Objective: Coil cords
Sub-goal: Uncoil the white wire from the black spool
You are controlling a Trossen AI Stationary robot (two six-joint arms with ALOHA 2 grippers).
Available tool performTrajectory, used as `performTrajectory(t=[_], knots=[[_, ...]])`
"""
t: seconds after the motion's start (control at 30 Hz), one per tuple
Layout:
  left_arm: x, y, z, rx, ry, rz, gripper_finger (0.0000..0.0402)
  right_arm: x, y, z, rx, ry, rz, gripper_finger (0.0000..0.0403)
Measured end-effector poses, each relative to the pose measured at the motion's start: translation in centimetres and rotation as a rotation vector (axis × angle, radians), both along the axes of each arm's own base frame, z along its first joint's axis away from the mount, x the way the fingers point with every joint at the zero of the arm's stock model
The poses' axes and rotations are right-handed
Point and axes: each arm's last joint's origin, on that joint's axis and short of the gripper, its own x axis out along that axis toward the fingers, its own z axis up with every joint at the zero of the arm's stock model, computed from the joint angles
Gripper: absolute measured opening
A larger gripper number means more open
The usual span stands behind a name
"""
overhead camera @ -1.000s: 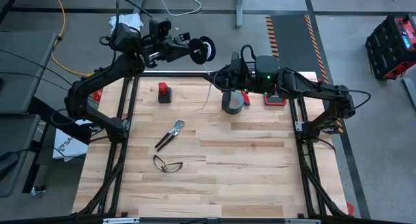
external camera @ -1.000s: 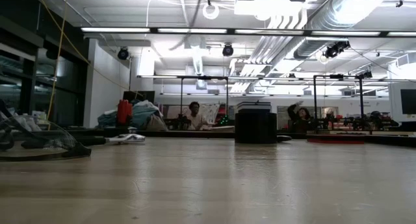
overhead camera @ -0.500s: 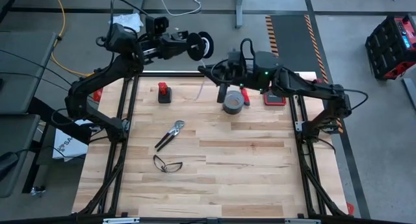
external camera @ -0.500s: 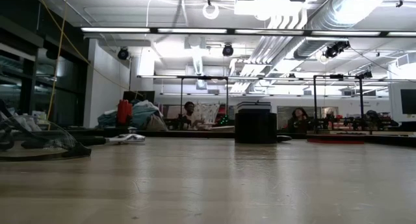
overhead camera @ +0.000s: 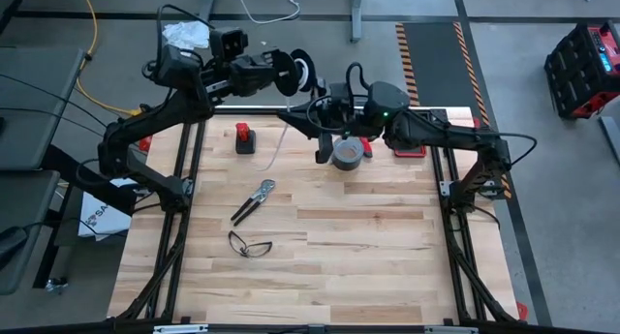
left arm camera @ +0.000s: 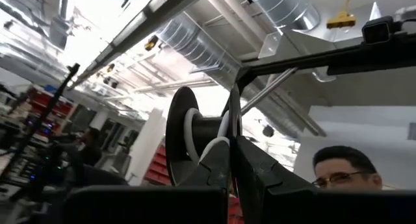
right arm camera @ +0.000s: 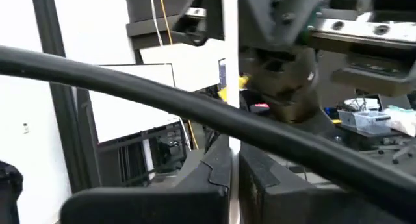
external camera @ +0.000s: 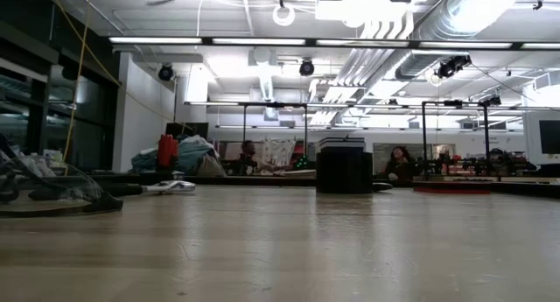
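- Black spool [overhead camera: 291,73] clamped in left gripper [overhead camera: 274,75], fingers closed tight on its rim, held in the air beyond the table's far edge.
- Left wrist view: white cord [left arm camera: 192,132] wound around the spool's hub between two black flanges — a few turns show.
- Right gripper [overhead camera: 291,116] closed too, pinching the cord's free end; right wrist view shows a thin white line [right arm camera: 229,68] running straight up from between the shut fingers.
- High view: the loose cord hangs from the right gripper down toward the table [overhead camera: 368,266], near the red block [overhead camera: 245,138].
- Grey tape roll [overhead camera: 348,152] just beside the right arm's wrist; pliers [overhead camera: 252,200] and glasses [overhead camera: 249,244] lie mid-table, well apart from both grippers.
- Writing — on a white sheet by the table's left side, too small to read.
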Motion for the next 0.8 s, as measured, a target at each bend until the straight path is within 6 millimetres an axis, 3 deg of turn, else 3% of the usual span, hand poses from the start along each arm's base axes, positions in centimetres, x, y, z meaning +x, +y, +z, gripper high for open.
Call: performTrajectory(t=[0.2,0.43,0.6,0.8], knots=[[-0.8,-0.5,0.9,-0.038,0.020,-0.081,0.0003,0.0,0.5,0.0,-0.018,-0.001,0.019,0.0000],[-0.6,-2.9,0.5,-0.024,0.243,-0.290,0.0003,0.2,0.8,-0.8,-0.059,0.069,0.081,0.0000],[-1.8,-3.1,-0.1,0.069,0.333,-0.172,0.0003,0.3,0.6,-1.6,-0.089,0.140,0.108,0.0002],[-7.0,-2.9,1.0,0.212,0.297,0.084,0.0003,0.3,-0.7,-3.0,-0.070,0.266,0.098,0.0026]])
